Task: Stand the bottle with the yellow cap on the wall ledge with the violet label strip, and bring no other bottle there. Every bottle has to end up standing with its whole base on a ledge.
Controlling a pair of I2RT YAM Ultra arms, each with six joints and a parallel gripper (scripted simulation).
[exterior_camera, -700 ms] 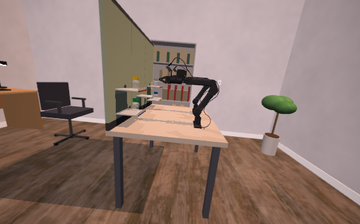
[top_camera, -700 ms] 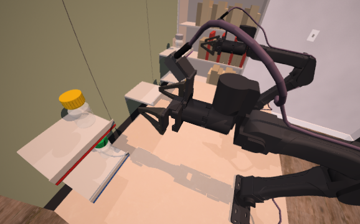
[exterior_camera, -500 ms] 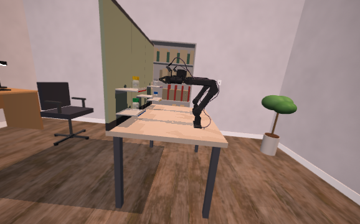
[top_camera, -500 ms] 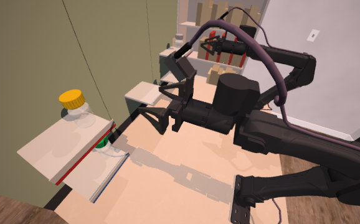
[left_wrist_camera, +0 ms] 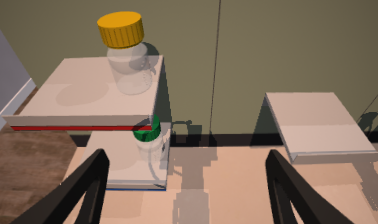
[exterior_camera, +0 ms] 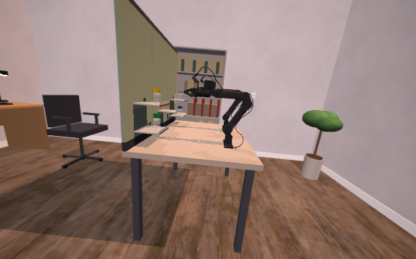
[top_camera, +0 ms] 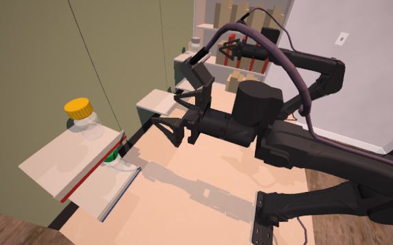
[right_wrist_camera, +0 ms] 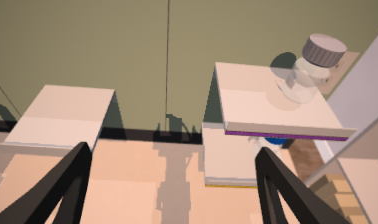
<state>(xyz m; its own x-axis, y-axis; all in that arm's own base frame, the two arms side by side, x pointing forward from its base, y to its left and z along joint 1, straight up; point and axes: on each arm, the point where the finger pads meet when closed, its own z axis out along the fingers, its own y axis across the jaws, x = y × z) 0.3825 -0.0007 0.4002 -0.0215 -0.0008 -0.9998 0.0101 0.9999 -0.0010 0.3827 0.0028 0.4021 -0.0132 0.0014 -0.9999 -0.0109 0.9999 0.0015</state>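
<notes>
The bottle with the yellow cap (top_camera: 81, 117) stands on the high ledge with the red strip (top_camera: 74, 156), also in the left wrist view (left_wrist_camera: 124, 52). A green-capped bottle (left_wrist_camera: 151, 142) stands on the lower blue-strip ledge (left_wrist_camera: 127, 167). The violet-strip ledge (right_wrist_camera: 277, 107) carries a grey-capped bottle (right_wrist_camera: 310, 67). A blue-capped bottle (right_wrist_camera: 275, 141) stands under it on a yellow-strip ledge (right_wrist_camera: 230, 160). My left gripper (top_camera: 170, 114) is open and empty, away from the red ledge and facing the wall. My right gripper (top_camera: 225, 51) is open and empty, facing the violet ledge.
A plain ledge (top_camera: 157, 101) juts from the olive wall (top_camera: 47, 51) between the two ledge pairs; it also shows in the left wrist view (left_wrist_camera: 317, 125). A bookshelf (top_camera: 247, 37) stands behind the far end. All ledges overhang the table's wall-side edge.
</notes>
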